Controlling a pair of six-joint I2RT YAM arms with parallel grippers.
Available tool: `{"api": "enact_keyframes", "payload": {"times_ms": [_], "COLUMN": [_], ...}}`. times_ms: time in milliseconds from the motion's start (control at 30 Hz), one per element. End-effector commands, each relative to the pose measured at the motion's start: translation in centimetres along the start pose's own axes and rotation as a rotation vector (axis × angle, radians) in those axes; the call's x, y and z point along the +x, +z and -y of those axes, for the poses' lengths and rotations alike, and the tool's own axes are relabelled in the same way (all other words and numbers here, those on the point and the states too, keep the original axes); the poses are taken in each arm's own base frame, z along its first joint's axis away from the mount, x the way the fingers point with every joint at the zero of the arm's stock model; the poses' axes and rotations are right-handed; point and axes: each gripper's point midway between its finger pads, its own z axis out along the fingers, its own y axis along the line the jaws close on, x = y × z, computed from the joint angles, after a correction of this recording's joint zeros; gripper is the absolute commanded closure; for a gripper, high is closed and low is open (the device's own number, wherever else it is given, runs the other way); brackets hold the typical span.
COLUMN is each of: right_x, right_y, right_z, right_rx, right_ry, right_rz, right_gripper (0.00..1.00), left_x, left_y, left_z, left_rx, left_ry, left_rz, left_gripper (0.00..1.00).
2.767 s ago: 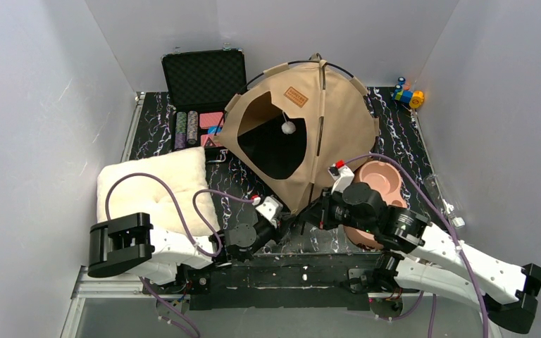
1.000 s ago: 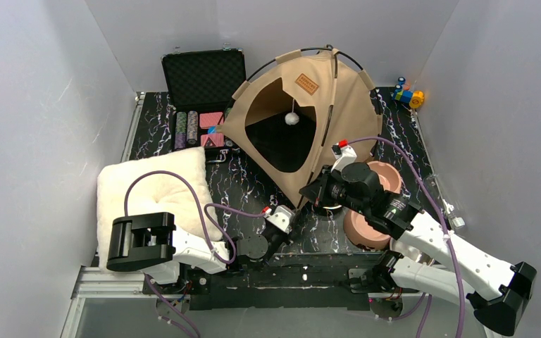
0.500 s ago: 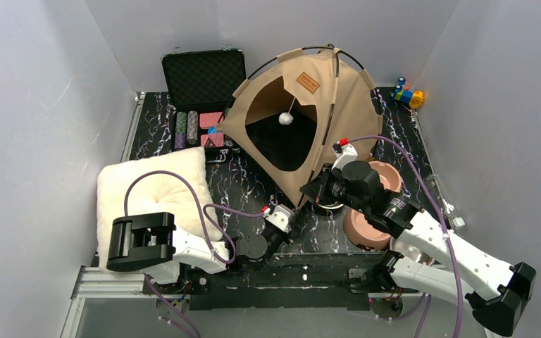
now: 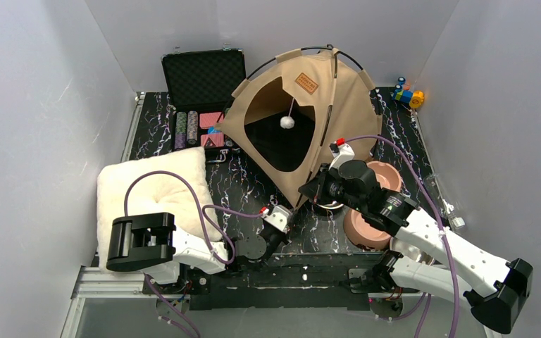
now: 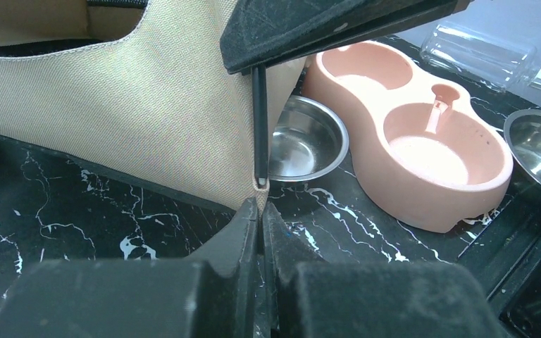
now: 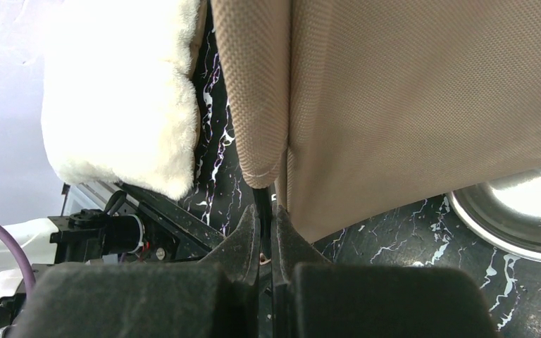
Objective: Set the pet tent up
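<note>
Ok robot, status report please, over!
Left gripper shut on the fabric tip of the tent's corner. Right gripper shut on corner pole of the pet tent. Tent standing upright. Steel bowl and pink feeder crowd that corner.

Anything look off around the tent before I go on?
The pet tent stands, nothing torn or spilled. One oddity: a steel bowl sits outside the pink feeder, close beside the tent's near corner, where the right tool grips the pole.

The brown label patch [image 4: 307, 84] on the pet tent [image 4: 352, 116] carries print too small to read.
</note>
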Motion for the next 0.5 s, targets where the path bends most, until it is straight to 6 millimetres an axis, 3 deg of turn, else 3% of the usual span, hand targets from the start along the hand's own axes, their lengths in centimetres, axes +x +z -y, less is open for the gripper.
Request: {"api": "enact_keyframes", "payload": {"times_ms": [0, 467], "right_x": [-9.6, -6.6], "right_y": [-1.0, 1.2], "right_z": [-0.7, 0.8], "right_rx": [0.012, 0.034], "right_ry": [0.061, 0.062], "right_rz": [0.385, 0.3], "right_gripper": [0.99, 0.99], "left_x": [4.5, 4.3], "left_y": [-2.7, -2.8], "left_z": [1.1, 0.7], "left_rx": [0.098, 0.079], "left_ry": [0.115, 0.095], "left_rz": [-0.131, -0.122], "left_gripper": [1.0, 1.0]}}
